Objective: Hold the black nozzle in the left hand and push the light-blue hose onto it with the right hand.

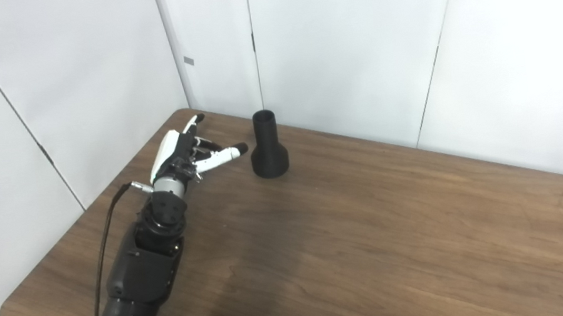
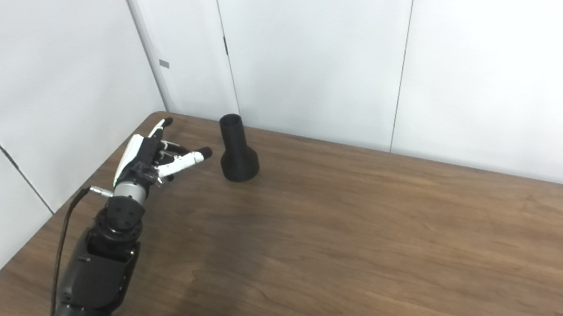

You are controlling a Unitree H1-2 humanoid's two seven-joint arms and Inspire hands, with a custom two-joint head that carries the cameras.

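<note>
The black nozzle (image 1: 268, 145) stands upright on its wide base near the far left corner of the wooden desk (image 1: 375, 232), narrow neck up. The left hand (image 1: 183, 156) hovers just beside it on the left-edge side — fingers (image 1: 223, 155) spread apart and holding nothing, one reaching toward the nozzle without touching it. The right hand is out of view.

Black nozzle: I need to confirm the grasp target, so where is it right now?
The black nozzle stands upright near the table's far left corner, just right of the open left hand, not touching it.
</note>
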